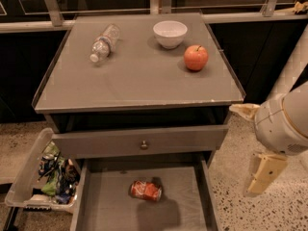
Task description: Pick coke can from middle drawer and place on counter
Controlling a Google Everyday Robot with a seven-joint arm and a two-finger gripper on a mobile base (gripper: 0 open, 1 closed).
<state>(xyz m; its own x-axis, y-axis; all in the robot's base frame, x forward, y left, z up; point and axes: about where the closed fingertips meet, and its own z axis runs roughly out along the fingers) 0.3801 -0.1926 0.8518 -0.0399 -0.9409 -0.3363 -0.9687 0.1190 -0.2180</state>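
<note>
My claw (263, 174) hangs low at the right side of the view. It is a cream-coloured piece pointing downward, its tip leaning a little to the left. Just above it sits my rounded white wrist (284, 124), with a pale tab jutting out leftward. From there my arm (294, 64) slants gently up, out through the right edge.
</note>
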